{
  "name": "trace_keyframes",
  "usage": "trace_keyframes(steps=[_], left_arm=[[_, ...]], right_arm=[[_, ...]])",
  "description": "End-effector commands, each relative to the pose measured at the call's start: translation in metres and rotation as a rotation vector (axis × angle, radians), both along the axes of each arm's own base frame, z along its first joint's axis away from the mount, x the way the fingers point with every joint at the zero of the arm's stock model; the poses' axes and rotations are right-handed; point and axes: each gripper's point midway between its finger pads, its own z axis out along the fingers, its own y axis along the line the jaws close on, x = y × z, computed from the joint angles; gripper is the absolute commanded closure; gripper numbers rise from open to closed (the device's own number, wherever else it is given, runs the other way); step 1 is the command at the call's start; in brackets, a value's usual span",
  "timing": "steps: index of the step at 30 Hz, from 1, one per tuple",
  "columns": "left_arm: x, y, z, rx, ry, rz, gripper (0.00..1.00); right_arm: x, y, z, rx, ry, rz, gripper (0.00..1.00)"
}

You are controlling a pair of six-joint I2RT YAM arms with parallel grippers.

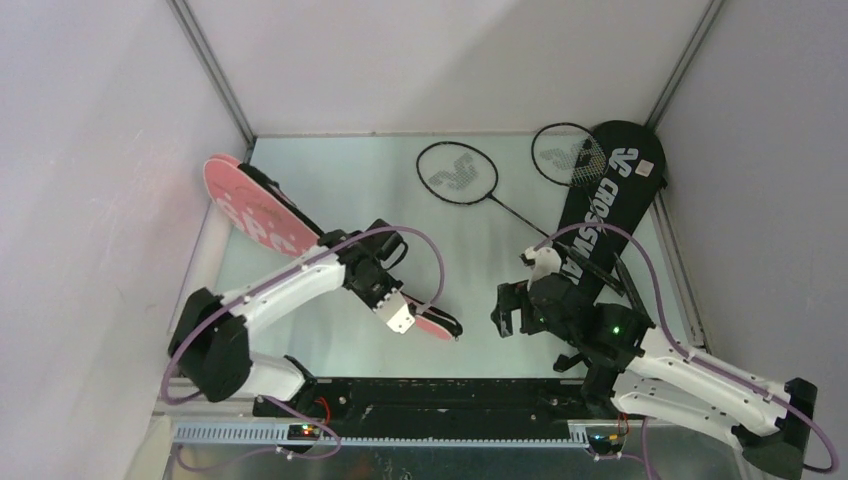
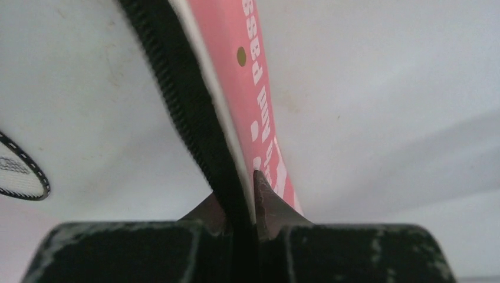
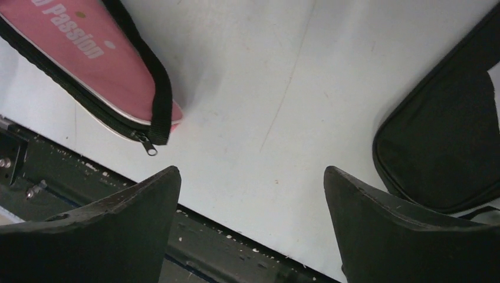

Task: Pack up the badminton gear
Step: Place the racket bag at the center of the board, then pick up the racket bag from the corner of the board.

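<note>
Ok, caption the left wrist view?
Left gripper clamped on the black zipper edge of the pink fabric racket bag.

Colours near my black fingers (image 3: 106, 230)
The pink bag (image 3: 76, 53) has white letters and black zip (image 3: 158, 100); the black bag (image 1: 600, 200), white letters.

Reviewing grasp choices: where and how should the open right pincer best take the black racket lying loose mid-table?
Probably at its thin shaft, coming straight down with the fingers straddling it. The black racket lies flat, so its wide strung head gives nothing to pinch, and its handle end is not clearly visible. The right pincer already stands open.
</note>
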Motion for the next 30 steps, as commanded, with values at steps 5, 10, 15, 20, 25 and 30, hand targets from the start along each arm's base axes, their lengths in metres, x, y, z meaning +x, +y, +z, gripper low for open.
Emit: trace_keyframes(steps=[5, 10, 15, 20, 25, 30], left_arm=[[0.035, 0.083, -0.017, 0.562, -0.100, 0.016, 0.57], [0.068, 0.009, 0.011, 0.226, -0.082, 0.179, 0.01], [0.093, -0.061, 0.088, -0.215, -0.201, 0.169, 0.00], [0.099, -0.115, 0.186, -0.795, -0.363, 0.199, 0.00], [0.113, -0.126, 0.279, -1.390, -0.410, 0.455, 0.00], [0.138, -0.099, 0.291, -1.718, -0.162, 1.030, 0.00]], right_arm=[[0.019, -0.029, -0.003, -0.018, -0.053, -0.149, 0.03], [0.044, -0.048, 0.006, -0.046, -0.133, -0.235, 0.01], [0.087, -0.059, 0.033, 0.039, -0.258, -0.378, 0.01], [0.139, -0.095, 0.049, 0.178, -0.275, -0.591, 0.01], [0.179, -0.211, 0.032, 0.257, -0.183, -0.940, 0.01], [0.209, -0.303, 0.006, 0.099, -0.049, -1.151, 0.01]])
